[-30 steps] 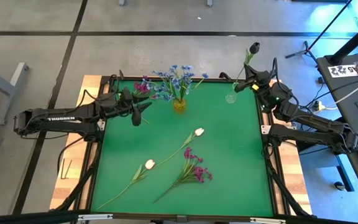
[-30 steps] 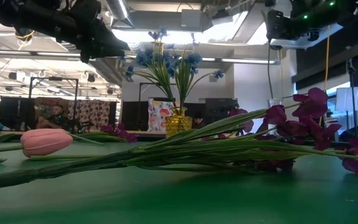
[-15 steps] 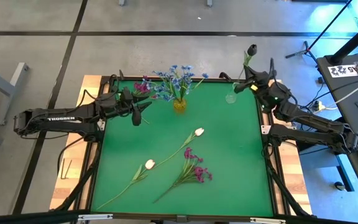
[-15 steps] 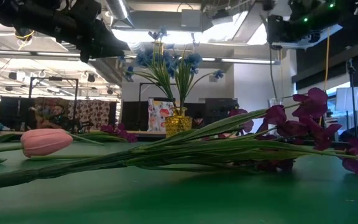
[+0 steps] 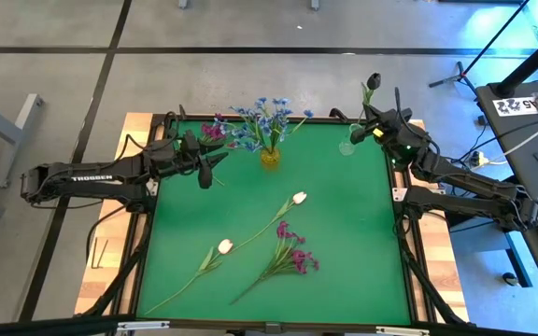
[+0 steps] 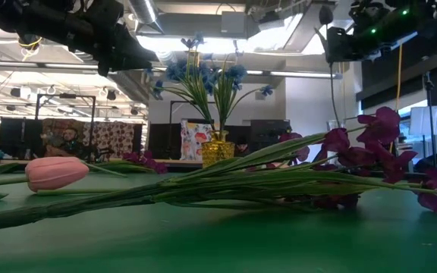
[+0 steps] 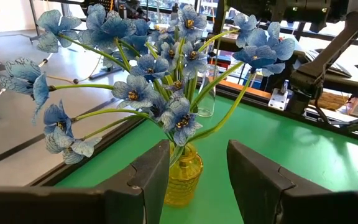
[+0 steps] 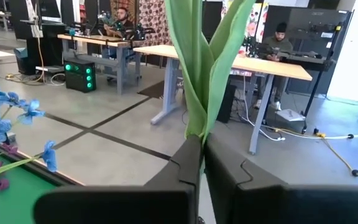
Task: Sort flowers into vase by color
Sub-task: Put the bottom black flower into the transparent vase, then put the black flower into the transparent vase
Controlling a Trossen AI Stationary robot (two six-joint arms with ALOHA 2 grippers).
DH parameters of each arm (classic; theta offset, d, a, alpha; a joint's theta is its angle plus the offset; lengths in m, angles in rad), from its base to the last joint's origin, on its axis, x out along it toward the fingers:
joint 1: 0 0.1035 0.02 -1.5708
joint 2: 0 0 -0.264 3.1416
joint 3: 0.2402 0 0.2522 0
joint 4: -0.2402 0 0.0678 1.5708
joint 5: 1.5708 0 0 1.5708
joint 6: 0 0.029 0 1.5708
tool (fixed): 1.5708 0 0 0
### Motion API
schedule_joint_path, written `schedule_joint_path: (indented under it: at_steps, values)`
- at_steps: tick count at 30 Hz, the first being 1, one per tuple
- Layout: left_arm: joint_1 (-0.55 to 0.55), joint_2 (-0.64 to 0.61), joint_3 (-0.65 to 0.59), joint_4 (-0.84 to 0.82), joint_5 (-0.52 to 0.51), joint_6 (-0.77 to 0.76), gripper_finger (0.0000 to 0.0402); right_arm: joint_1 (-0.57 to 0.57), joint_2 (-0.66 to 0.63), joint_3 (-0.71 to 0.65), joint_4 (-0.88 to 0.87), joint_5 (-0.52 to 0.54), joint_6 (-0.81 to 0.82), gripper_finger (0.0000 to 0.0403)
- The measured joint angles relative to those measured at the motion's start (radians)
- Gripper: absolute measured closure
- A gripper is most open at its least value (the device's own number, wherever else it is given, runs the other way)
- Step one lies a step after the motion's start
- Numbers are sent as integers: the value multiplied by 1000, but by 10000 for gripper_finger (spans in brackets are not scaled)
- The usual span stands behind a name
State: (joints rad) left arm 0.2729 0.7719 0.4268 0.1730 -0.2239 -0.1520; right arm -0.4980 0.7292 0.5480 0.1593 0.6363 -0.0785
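My right gripper is shut on a tulip stem, high over the table's far right corner, beside a small clear vase. The tulip's bud looks dark and stands above the gripper. My left gripper hovers open, left of the yellow vase that holds the blue flowers. Some magenta flowers lie at the far edge near the left arm. Two white tulips and a magenta bunch lie flat on the green mat. My right gripper pinches the tulip's green stem between its two fingers, just below where the long leaves spread. The fingers lie across the stem. The flower is lifted clear and roughly upright, bud above the fingers; the thin lower stem hangs down toward the clear vase.
The green mat has free room on its right half and near edge. The mat is ringed by the table frame. Beyond the far edge, people sit at desks in the room.
My right gripper has come down a little, carrying the tulip; the bud has come nearer to the point above the clear vase. The left arm and the flowers on the mat have kept still.
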Motion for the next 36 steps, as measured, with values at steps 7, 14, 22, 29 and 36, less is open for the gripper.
schedule_joint_path:
  at_steps: [7, 14, 22, 29, 36]
  values:
    - [0, 0, 0, 0, 0, -2, 246, 0, 0, 0, -62, 0, 30, 343]
    - [0, 0, 0, -1, 0, -4, 246, 0, 0, 0, -148, 0, 81, 318]
    - [0, 0, 0, -27, 1, -34, 246, 1, -8, 2, -174, -47, 101, 294]
    - [2, 0, 0, -39, -41, -125, 246, 1, -42, 9, -293, -79, 187, 258]
    - [49, 0, 51, -212, -48, -230, 246, 1, -107, 105, -412, -224, 256, 253]
